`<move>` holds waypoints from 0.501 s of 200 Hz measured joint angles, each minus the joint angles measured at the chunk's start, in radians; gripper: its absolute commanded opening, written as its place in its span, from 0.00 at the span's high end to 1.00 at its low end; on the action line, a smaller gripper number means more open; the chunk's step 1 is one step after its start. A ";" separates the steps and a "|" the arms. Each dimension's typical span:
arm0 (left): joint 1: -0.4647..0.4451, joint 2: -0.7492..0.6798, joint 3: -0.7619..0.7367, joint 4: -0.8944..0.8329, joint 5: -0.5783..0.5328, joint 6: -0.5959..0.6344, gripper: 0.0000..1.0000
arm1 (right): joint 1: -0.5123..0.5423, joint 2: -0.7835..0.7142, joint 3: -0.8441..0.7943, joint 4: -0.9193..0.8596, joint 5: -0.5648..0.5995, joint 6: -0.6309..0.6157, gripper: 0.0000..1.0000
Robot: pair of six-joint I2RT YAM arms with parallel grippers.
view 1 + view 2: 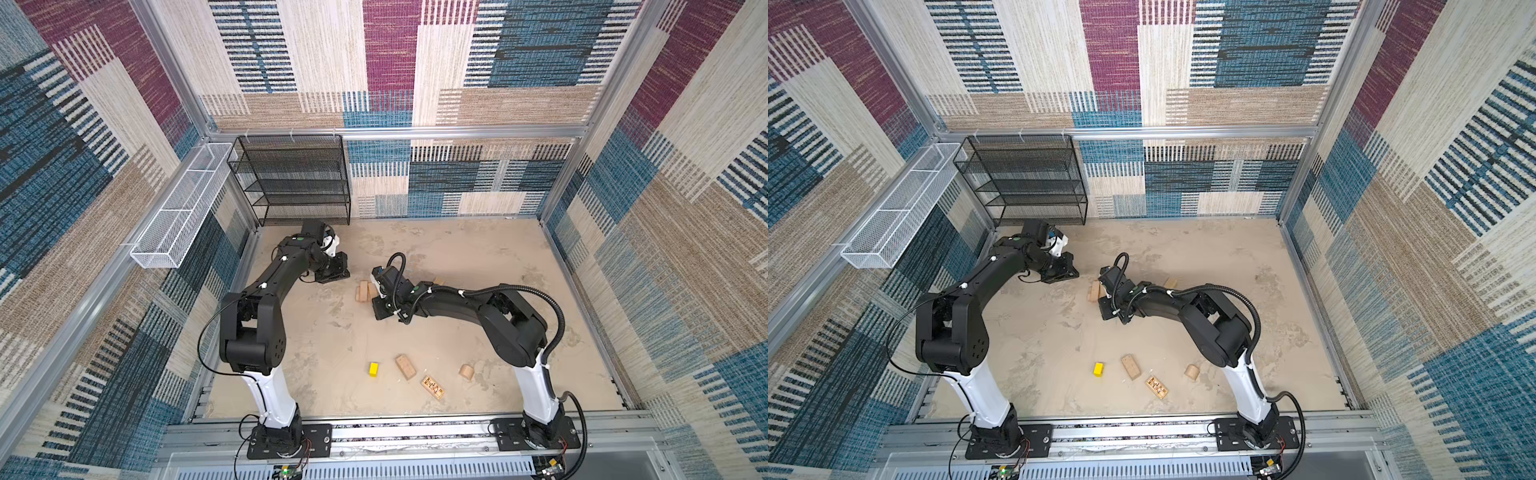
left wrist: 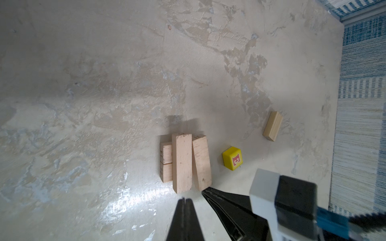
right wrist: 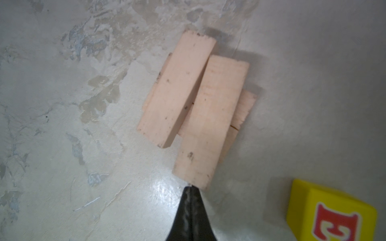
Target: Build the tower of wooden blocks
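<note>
**Fig.** Early build: tier 2 being squared up. The tower (image 2: 182, 162) sits mid-table (image 1: 478, 257) and has only 2 low tiers: short tan pieces below and 2 long tan oblongs on top. In the right wrist view those 2 oblongs splay apart at 1 end instead of lying parallel, w/ the lower tier peeking out beside them.

- **R gripper** (image 3: 191, 190): jaws pressed together, nothing held. Its tip touches the near end of 1 upper oblong (image 3: 211, 125). You appear to be using it as a pusher, not a grasper.
- **L gripper** (image 2: 184, 201): also closed & empty. Its tips are near the tower but apart from it.
- **Loose stock by the tower:** a lettered yellow block (image 2: 232, 158) lies just beside it, and 1 tan block (image 2: 272, 125) lies farther off.
- **Loose stock nearer the arm bases, in both top views:** a plain yellow block (image 1: 373, 369), a tan oblong w/ dark marks (image 1: 405, 366), a dark-patterned block (image 1: 432, 387) & a rounded tan piece (image 1: 466, 372). All are well apart from the tower.

**Next move, as judged:** give a short, gentle push along the touched oblong to bring it flush w/ its neighbour. Push too far & it prob. slides off the lower tier. After that you must open 1 gripper before any pick. The lettered yellow block is closest, but flat tan pieces prob. suit the lower tiers better.
</note>
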 measured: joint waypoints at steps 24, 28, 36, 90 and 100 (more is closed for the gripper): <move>0.004 -0.024 -0.005 0.005 0.010 0.000 1.00 | 0.000 0.003 0.004 -0.002 0.008 0.000 1.00; 0.004 -0.027 -0.006 0.006 0.010 0.000 1.00 | 0.000 0.003 0.006 -0.002 0.008 0.000 1.00; 0.004 -0.032 -0.007 0.007 0.010 0.000 1.00 | 0.000 0.006 0.011 -0.003 0.008 0.000 1.00; 0.004 -0.039 -0.008 0.010 0.010 0.000 1.00 | 0.000 0.023 0.034 -0.008 0.009 0.000 1.00; 0.005 -0.039 -0.008 0.010 0.010 0.000 1.00 | 0.000 0.025 0.035 -0.010 0.009 0.000 1.00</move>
